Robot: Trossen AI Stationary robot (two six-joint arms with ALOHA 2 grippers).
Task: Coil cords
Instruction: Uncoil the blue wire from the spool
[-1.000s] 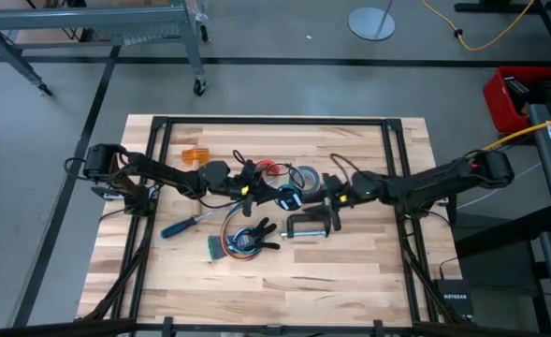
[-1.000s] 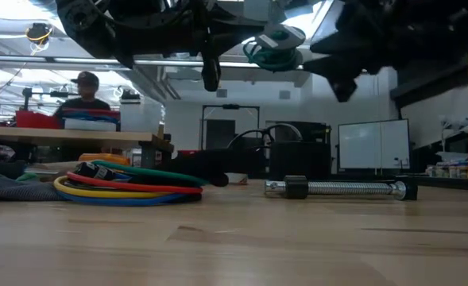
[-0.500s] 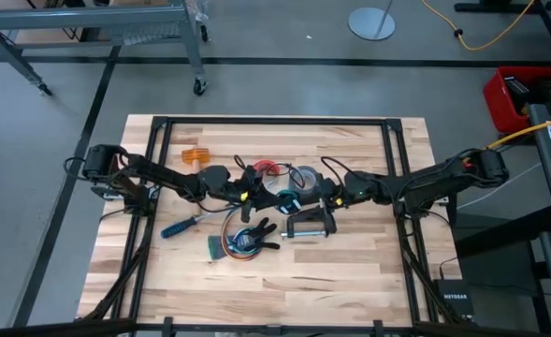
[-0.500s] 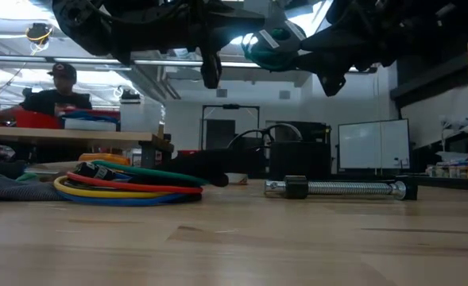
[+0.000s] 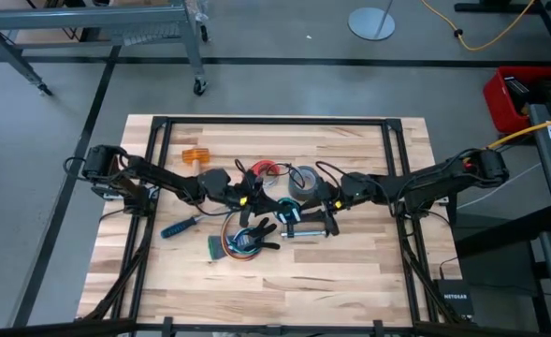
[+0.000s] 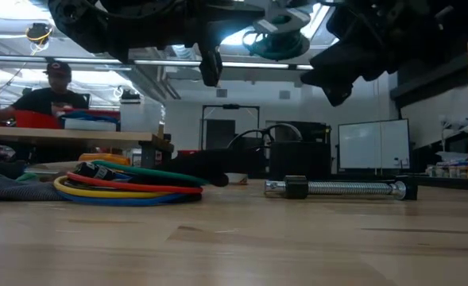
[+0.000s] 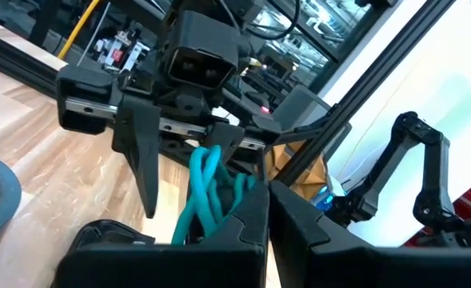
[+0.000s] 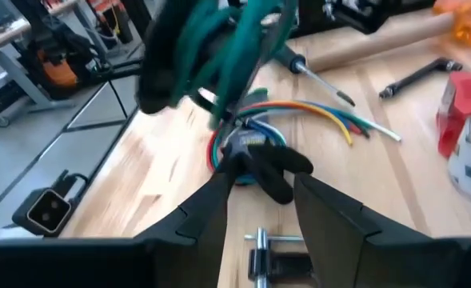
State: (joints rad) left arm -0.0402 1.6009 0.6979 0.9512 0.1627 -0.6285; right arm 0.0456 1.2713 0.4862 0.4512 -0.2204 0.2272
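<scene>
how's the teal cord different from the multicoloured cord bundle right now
The teal cord is one colour; the multicoloured bundle mixes yellow, red, blue and green. The teal cord hangs in the air, pinched in the shut left hand; the multicoloured bundle lies flat on the table, untouched. Both are looped.

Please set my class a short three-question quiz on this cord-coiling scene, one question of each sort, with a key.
1. True or false: the teal cord lies flat on the table.
2. Multiple choice: the left gripper is A) open and empty, B) shut on the teal cord, C) shut on a screwdriver.
3. Fill in: seen from above, the metal clamp lies on the ___ arm's side of the multicoloured cord bundle.

Key:
1. False: it is held up in the air.
2. B. The right gripper, facing it, is open.
3. Right.
</scene>
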